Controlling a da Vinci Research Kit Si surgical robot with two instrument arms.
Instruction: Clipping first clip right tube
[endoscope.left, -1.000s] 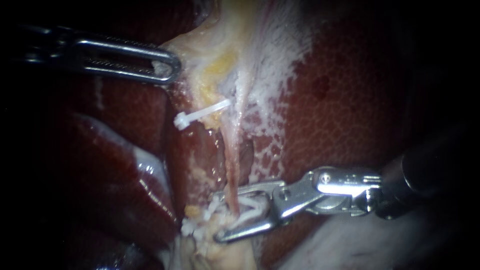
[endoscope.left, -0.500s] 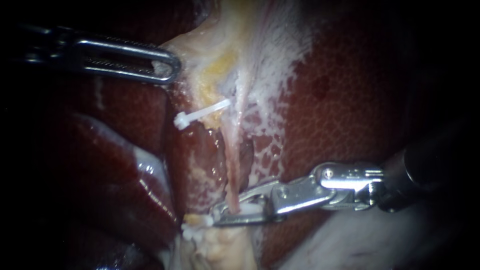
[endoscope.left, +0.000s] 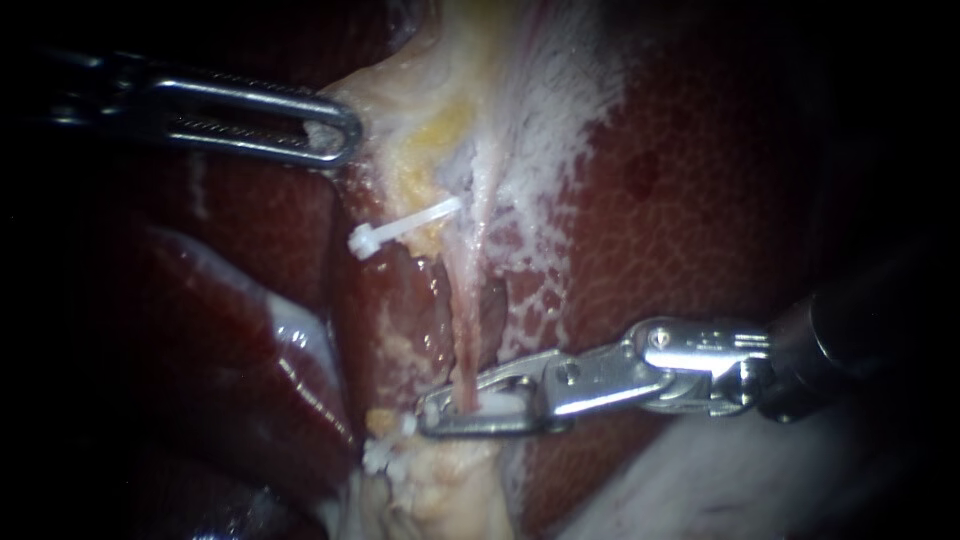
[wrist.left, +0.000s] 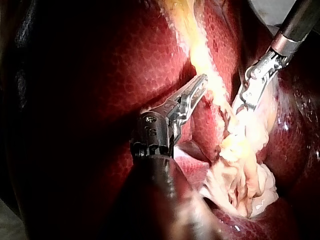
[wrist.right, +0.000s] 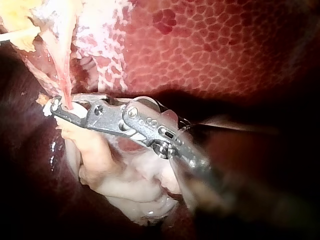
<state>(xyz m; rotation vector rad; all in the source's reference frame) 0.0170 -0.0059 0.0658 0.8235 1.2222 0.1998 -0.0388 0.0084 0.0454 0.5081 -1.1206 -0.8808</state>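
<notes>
A second ago the right instrument's claw (endoscope.left: 468, 408) stood wide around the right tube (endoscope.left: 462, 320); it has since closed narrow and now pinches that pink tube from both sides, a white clip (endoscope.left: 498, 405) between the claw's halves. Higher up, a second clip (endoscope.left: 400, 228) crosses the yellowish strand beside the tube. The left instrument's claw (endoscope.left: 335, 132) holds the pale tissue (endoscope.left: 400, 110) unchanged. Mottled red liver (endoscope.left: 720, 200) lies behind.
</notes>
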